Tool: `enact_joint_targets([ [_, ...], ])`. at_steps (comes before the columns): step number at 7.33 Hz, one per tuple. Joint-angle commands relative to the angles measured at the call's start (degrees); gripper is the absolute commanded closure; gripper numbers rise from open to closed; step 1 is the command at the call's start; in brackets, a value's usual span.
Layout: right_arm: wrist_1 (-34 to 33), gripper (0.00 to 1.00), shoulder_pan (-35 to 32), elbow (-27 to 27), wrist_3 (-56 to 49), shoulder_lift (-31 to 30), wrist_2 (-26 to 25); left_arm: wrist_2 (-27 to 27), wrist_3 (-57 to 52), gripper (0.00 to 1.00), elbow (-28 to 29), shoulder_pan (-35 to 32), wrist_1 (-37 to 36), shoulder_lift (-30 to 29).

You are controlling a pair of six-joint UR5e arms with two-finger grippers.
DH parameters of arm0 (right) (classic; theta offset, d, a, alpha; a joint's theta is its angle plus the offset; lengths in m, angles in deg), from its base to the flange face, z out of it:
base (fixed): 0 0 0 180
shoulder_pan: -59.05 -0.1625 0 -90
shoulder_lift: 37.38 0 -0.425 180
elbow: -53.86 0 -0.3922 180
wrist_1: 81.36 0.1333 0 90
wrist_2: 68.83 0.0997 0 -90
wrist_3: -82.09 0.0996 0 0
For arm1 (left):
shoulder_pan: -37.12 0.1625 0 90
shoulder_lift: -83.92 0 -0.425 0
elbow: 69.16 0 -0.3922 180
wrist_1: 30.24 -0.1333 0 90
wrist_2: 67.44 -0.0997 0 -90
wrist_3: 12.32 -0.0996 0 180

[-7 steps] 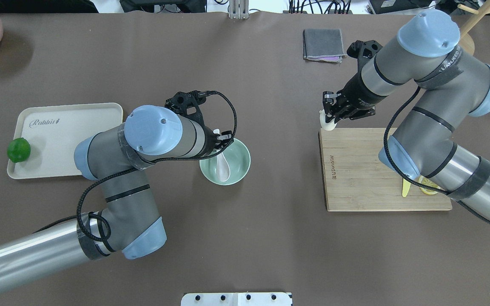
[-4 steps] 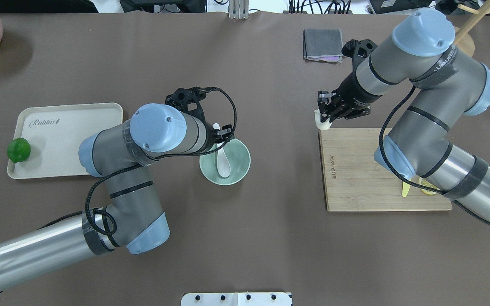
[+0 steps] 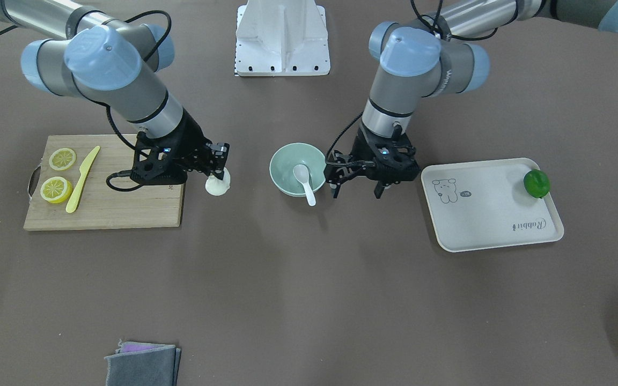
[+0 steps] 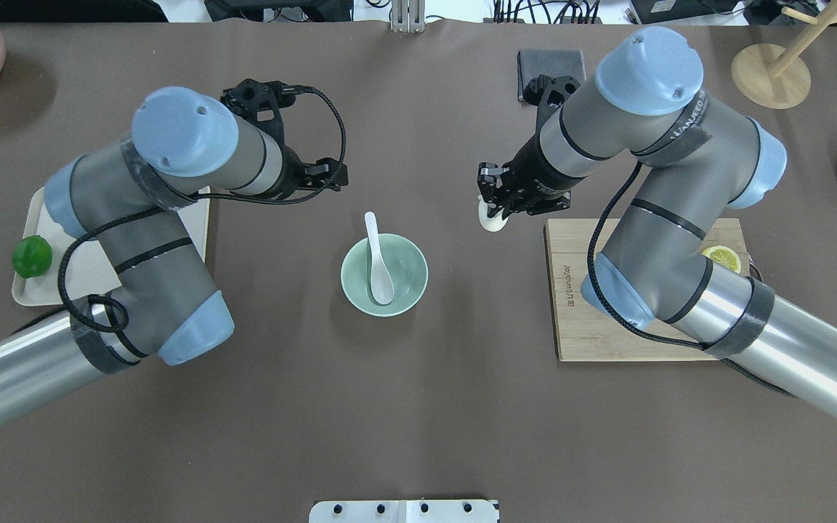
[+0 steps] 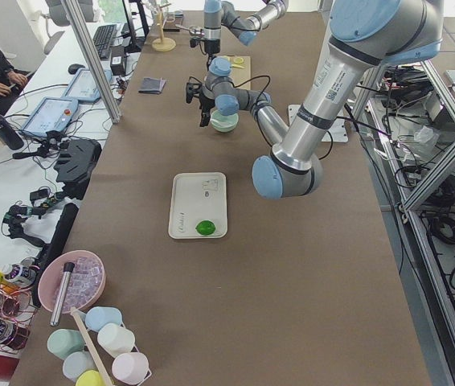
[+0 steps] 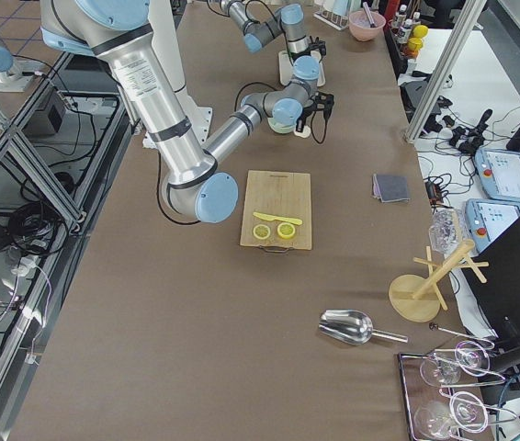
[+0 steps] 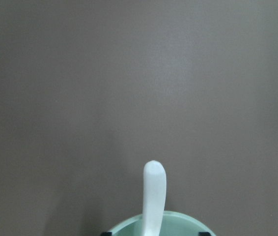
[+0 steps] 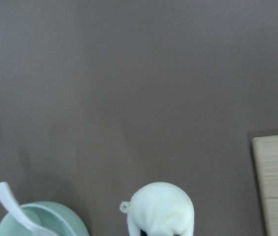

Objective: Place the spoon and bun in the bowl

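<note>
The left jaws have drawn back open and empty, leaving the glossy white soup spoon (image 4: pixel 376 263) in the round mint-green bowl (image 4: pixel 409 274), while the right jaws, gripping the pleated white steamed bun (image 4: pixel 492 221), have cleared the wooden cutting board (image 4: pixel 593 254) towards the bowl, so only that drop remains.

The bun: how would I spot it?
Start at the wooden cutting board. Just off its edge facing the green bowl, the right claw holds the bun, a small white lump. Unlike the long white spoon in that bowl, it is round.
</note>
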Motion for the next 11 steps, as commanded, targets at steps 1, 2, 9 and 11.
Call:
enact_joint_targets([
  [1,-0.01,1.0,6.88,0.96,3.62,3.66,-7.74,0.74,-16.09,0.02,-6.86,-4.91,-7.84,5.16],
  [2,0.25,1.0,9.52,3.66,4.84,5.67,-10.56,0.74,-16.13,0.02,-8.37,-5.88,-7.95,7.11],
  [9,0.26,0.0,13.06,9.67,8.89,11.75,-13.14,1.09,-16.13,0.02,-8.47,-7.04,-7.69,7.48],
  [11,-6.29,0.0,10.79,7.23,7.94,11.67,-11.83,0.66,-16.13,0.02,-8.38,-6.95,-7.69,7.74],
])
